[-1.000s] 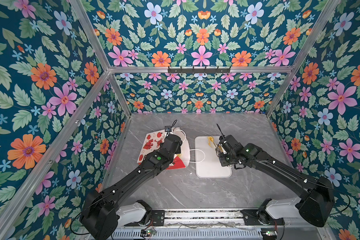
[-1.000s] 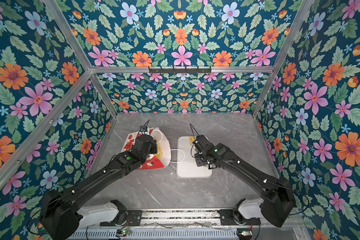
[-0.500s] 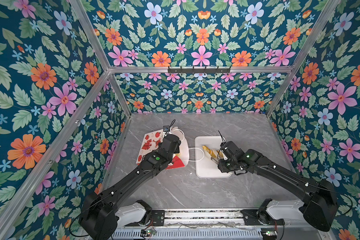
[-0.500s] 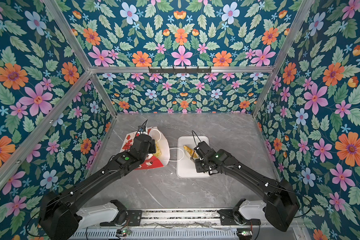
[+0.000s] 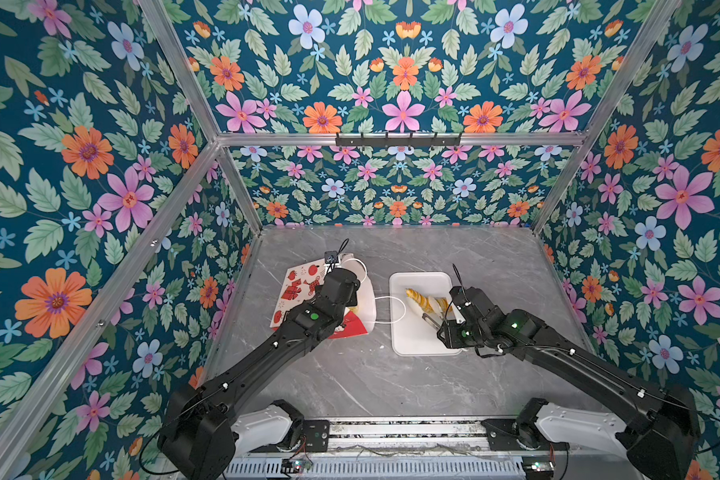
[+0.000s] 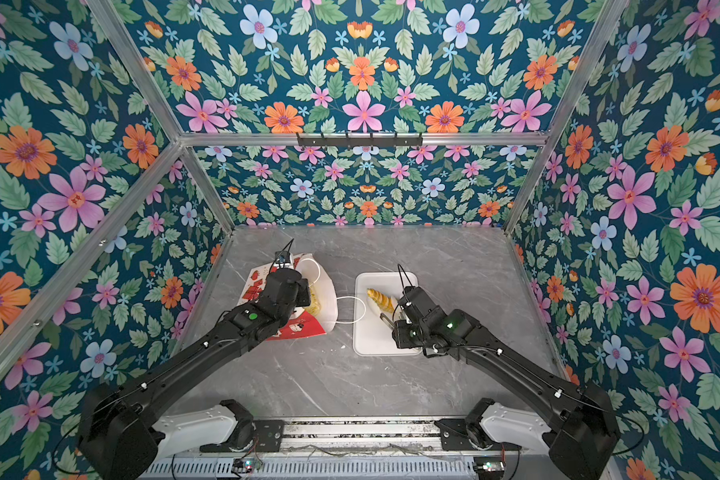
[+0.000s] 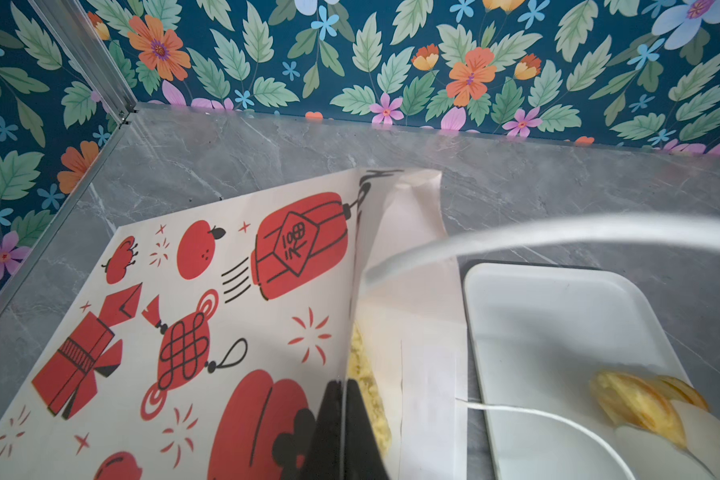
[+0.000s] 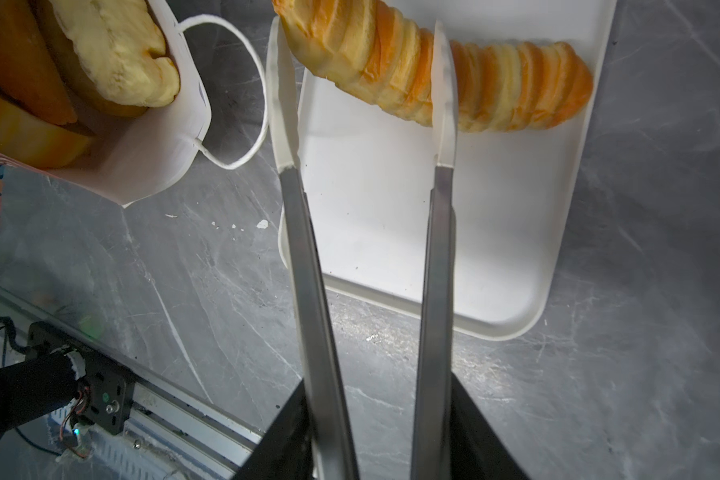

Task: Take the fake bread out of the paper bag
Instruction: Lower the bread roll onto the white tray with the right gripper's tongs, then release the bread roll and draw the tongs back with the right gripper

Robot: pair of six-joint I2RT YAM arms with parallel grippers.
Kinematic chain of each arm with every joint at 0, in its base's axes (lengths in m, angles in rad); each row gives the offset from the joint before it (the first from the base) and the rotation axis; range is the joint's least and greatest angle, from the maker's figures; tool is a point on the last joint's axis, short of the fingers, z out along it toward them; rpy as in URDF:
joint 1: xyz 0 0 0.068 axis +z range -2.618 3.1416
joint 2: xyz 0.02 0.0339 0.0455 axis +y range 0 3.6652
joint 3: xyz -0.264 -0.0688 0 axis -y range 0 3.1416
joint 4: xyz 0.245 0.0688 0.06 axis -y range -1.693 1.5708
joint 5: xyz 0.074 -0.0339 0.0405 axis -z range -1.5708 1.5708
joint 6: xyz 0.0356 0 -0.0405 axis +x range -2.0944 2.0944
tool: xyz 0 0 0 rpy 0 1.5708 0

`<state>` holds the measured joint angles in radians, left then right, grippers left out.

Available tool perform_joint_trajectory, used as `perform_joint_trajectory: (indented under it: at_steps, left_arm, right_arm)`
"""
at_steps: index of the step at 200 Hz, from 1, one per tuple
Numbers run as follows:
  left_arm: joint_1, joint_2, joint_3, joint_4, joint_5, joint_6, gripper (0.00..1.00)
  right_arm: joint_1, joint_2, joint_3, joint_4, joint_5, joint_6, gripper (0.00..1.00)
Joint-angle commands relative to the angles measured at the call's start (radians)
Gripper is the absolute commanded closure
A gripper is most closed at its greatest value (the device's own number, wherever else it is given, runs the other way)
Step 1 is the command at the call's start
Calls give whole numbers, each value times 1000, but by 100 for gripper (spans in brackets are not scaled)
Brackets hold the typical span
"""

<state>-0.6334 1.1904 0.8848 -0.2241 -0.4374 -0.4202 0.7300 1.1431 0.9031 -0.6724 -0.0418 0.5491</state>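
While both top views hide the left hand's fingers, its wrist view shows it pinched shut on the rim of the paper bag [image 7: 208, 332]. The right hand [image 8: 362, 95] holds open tongs over the striped loaf [image 8: 495, 83] on the white tray [image 8: 391, 249]; its wrist view shows more fake bread [image 8: 113, 54] inside the bag.

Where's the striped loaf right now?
In both top views the striped loaf lies in the far half of the white tray, right of the paper bag, by the open right gripper.

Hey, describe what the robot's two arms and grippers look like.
The left arm and right arm are matte black with white bases and green indicator lights. The right gripper holds long silvery tongs with white tips; the left gripper looks black.
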Motion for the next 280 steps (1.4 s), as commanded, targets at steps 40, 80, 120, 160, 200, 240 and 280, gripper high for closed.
perform_joint_trajectory:
  at_steps: [40,80,120,160,200,240,280]
  left_arm:
    - [3,0,-10,32,1,-11,100]
    - [7,-3,-19,34,3,-12,100]
    - [12,-9,-23,34,2,-12,100]
    - [18,-2,-26,46,7,-8,100]
    - [24,12,-23,56,21,-7,100]
    - [26,3,-36,60,29,-17,100]
    - [26,-10,-51,61,28,-17,100]
  right_arm:
    - [0,18,-11,71,-34,20,53]
    - [0,4,-13,63,-34,23,50]
    - [0,-75,-28,24,17,49,54]
    - [1,-70,-78,-7,4,54,52]
    - [42,16,-126,55,-74,103,49]
    - [109,82,-137,43,-45,175,41]
    - [187,108,-141,42,-2,254,32]
